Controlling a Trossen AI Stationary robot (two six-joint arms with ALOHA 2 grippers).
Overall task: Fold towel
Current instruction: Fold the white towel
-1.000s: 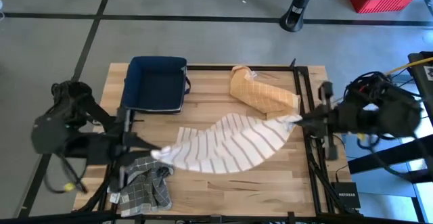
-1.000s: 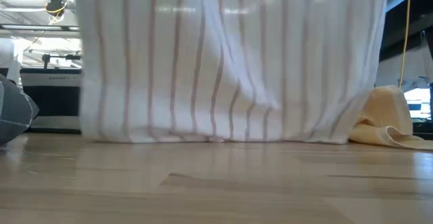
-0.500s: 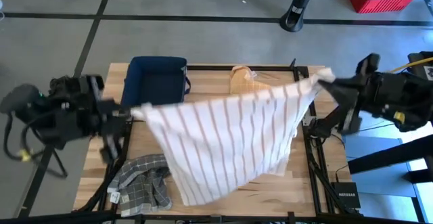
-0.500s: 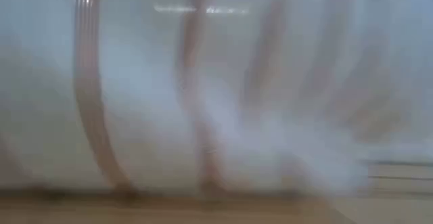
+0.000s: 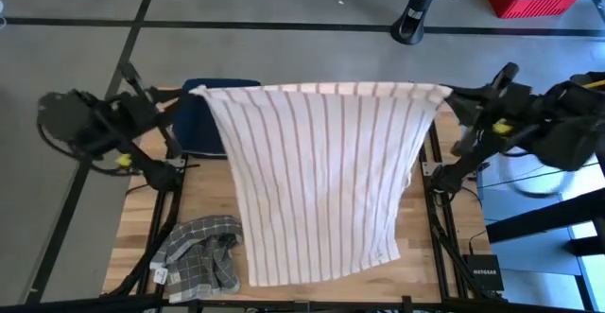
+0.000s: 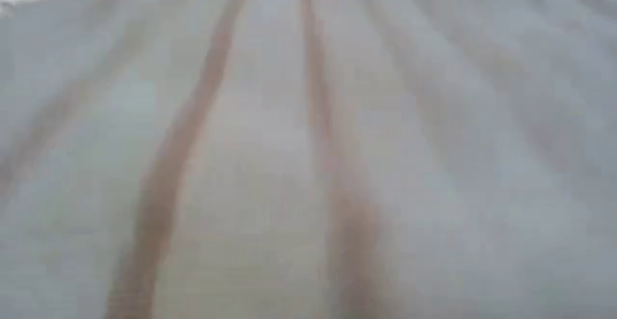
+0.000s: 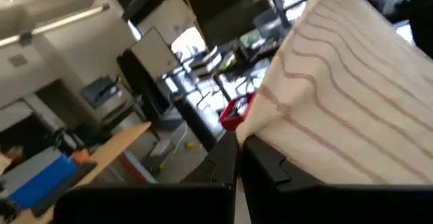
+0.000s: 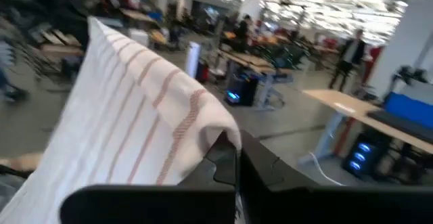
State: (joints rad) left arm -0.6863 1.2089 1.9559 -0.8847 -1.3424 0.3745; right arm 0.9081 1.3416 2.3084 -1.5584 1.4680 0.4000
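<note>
Towel (image 5: 321,176) hung spread above the bench (image 5: 430,256), its top edge stretched between both arms; left gripper (image 5: 189,93) and right gripper (image 5: 450,94) had jaws clamped on opposite top corners, equally near.

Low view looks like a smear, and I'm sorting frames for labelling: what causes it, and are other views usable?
Low view: the striped towel fills it, too close and blurred. High view: sharp, towel stretched between left gripper and right gripper. Wrist views: slightly soft, corners clear.
</note>
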